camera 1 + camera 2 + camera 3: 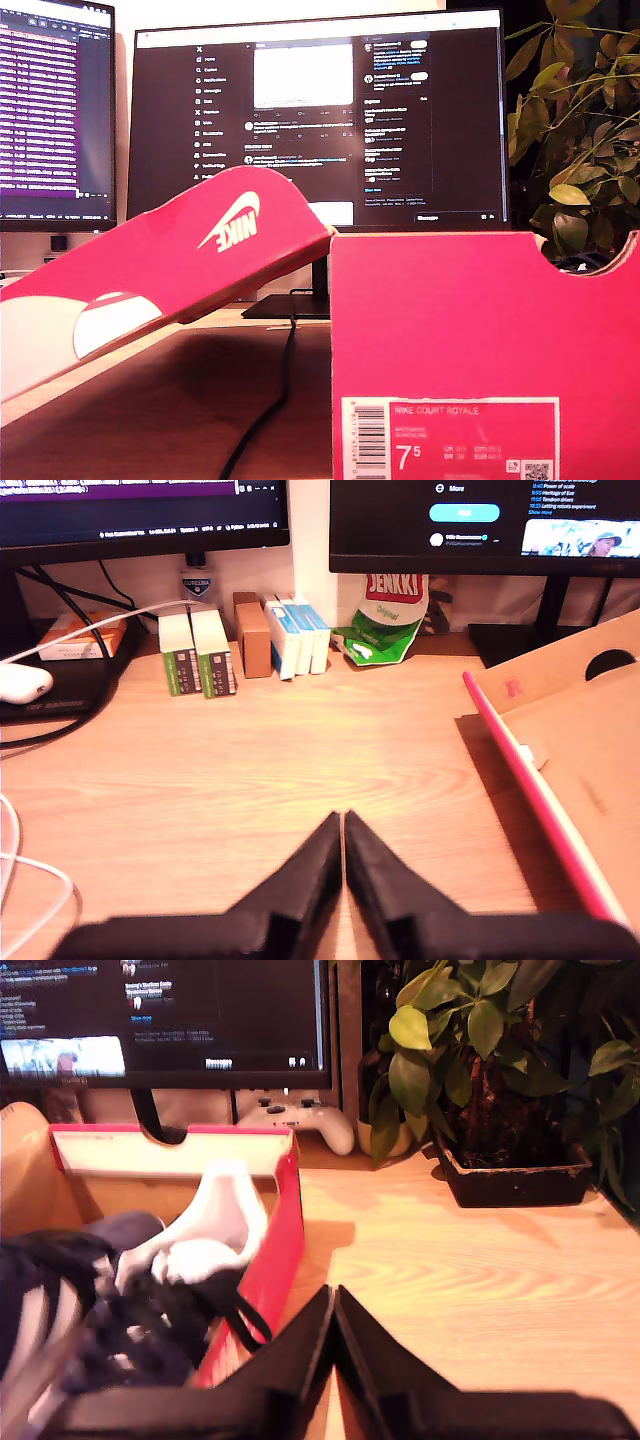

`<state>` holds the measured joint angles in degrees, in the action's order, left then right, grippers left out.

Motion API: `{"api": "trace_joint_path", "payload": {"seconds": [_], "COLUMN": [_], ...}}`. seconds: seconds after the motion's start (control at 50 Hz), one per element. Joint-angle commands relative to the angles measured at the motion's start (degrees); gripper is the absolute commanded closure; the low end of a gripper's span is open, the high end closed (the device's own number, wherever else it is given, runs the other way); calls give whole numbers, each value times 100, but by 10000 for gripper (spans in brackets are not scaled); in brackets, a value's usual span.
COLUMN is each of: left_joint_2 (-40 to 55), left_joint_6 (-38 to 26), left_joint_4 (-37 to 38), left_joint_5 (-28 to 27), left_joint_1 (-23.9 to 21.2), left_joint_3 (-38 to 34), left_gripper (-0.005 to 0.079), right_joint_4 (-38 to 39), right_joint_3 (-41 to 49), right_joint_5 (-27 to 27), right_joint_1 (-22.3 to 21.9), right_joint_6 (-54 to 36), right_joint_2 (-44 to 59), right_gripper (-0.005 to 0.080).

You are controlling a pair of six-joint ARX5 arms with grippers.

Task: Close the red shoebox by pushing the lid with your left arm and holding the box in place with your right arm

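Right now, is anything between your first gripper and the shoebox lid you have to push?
Nothing visible. My first gripper, jaws together, hangs over bare desk, and the open lid lies beside it with only wood between. The small boxes stand farther back, out of the way.

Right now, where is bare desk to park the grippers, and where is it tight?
Two free patches: bare wood ahead of my first gripper, between the small cartons and the open lid; and ahead of my second gripper, between the red shoebox wall and the plant tray. Crowded: the strip under the monitors, where the cartons, a green pouch and a controller sit.
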<state>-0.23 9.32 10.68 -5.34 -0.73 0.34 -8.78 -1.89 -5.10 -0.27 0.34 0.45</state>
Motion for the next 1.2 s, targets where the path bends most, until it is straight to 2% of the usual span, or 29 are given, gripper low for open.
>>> {"api": "trace_joint_path", "payload": {"seconds": [0.0, 0.06, 0.08, 0.14, 0.16, 0.3, 0.44, 0.62, 0.86, 1.06, 1.18], "left_joint_2": [-48, -48, -48, -48, -48, -48, 33, 437, 1565, 2653, 3322], "left_joint_6": [481, 634, 874, 885, 1110, 1639, 1932, 2081, 2131, 2017, 1808], "left_joint_4": [39, 0, -9, -20, -17, 59, 177, 197, 302, 304, 315], "left_joint_5": [-184, -385, -450, -612, -671, -938, -1174, -1453, -1775, -2149, -2297], "left_joint_1": [-20, -20, -20, -17, -17, -15, -15, -13, -13, -13, -11], "left_joint_3": [-173, -173, -170, -144, -129, 24, 212, 378, 846, 1403, 1711], "left_gripper": [761, 761, 761, 761, 761, 761, 761, 761, 761, 761, 761], "right_joint_4": [76, 66, 90, 170, 190, 50, -673, -1438, -1478, -1502, -1609], "right_joint_3": [138, 129, 129, 127, 122, -11, -299, -675, -1139, -1751, -2155], "right_joint_5": [13, -35, -39, -42, -42, -286, -546, -546, -549, -551, -752], "right_joint_1": [20, 20, 22, 22, 22, 22, 22, 22, 22, 22, 22], "right_joint_6": [785, 1298, 1528, 2024, 2081, 2249, 2247, 2212, 2090, 2048, 1794], "right_joint_2": [-35, -35, -35, -35, -35, -35, 52, 433, 1307, 2389, 3178], "right_gripper": [764, 764, 764, 764, 764, 764, 764, 764, 765, 764, 764]}}
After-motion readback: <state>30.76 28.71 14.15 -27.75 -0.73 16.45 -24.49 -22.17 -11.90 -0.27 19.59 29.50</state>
